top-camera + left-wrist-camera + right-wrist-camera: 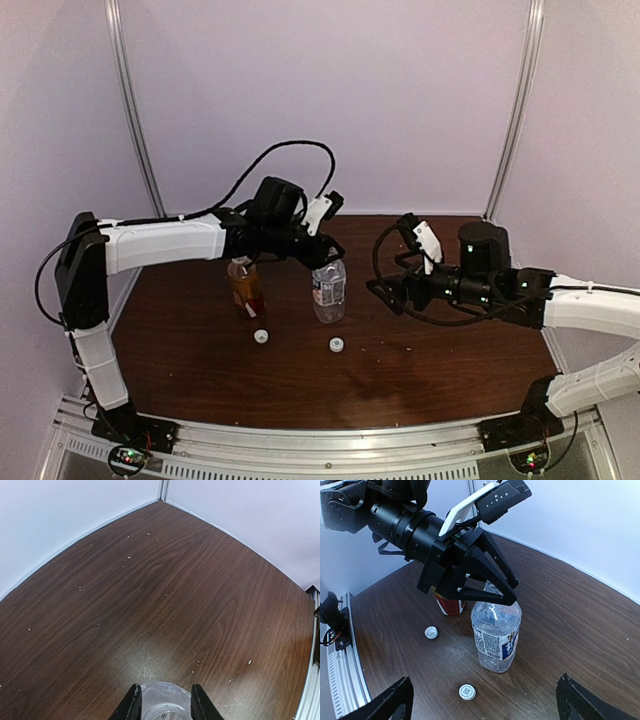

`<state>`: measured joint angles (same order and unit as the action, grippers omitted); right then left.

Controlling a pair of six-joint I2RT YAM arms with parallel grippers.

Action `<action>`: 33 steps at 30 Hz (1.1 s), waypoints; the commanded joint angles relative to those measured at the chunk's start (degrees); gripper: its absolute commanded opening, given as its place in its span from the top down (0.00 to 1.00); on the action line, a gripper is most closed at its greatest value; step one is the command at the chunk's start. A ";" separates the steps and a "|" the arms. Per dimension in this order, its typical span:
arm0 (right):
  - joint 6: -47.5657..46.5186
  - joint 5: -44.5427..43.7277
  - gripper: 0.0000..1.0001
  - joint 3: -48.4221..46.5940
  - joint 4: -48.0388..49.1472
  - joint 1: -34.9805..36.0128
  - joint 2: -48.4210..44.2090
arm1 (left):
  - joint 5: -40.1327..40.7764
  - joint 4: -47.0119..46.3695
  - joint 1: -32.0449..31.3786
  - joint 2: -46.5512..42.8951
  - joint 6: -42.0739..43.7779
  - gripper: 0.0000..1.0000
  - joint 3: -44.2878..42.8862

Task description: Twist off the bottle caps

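The clear bottle (pixel 329 295) with the blue-white label stands mid-table, its neck uncapped. My left gripper (pixel 328 258) comes down on it from above. In the left wrist view its fingers (pixel 133 706) sit shut against the bottle's top (pixel 165 696). The amber bottle (pixel 245 287) with the red-white label stands just to its left, partly hidden by my left arm. Two white caps (pixel 261 337) (pixel 337 345) lie loose on the table in front of the bottles. My right gripper (pixel 392 285) is open and empty to the right of the clear bottle (pixel 496 635).
The right wrist view shows the caps (pixel 431 632) (pixel 467 692), the amber bottle (pixel 451 605) and the left gripper (pixel 492 587). The dark wooden table (pixel 450 360) is walled at the back and sides. A metal rail (pixel 330 445) runs along the near edge.
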<state>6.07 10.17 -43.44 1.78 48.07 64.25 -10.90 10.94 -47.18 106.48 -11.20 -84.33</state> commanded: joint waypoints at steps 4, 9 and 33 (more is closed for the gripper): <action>0.88 -1.95 0.00 1.05 -0.53 -0.39 -1.76 | -1.53 -2.63 0.68 1.07 -1.35 0.91 -2.08; 0.71 -2.45 0.00 0.93 -1.37 -0.35 -2.55 | -1.31 -2.57 0.68 1.19 -1.09 0.76 -2.15; 3.43 -9.75 0.00 -3.44 -9.69 -1.11 -2.62 | 4.38 -4.42 0.68 -11.20 0.91 0.04 4.98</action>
<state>7.70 5.06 -43.42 -3.81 47.64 61.19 -10.87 10.04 -46.96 101.19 -11.49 -81.73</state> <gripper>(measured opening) 0.997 0.922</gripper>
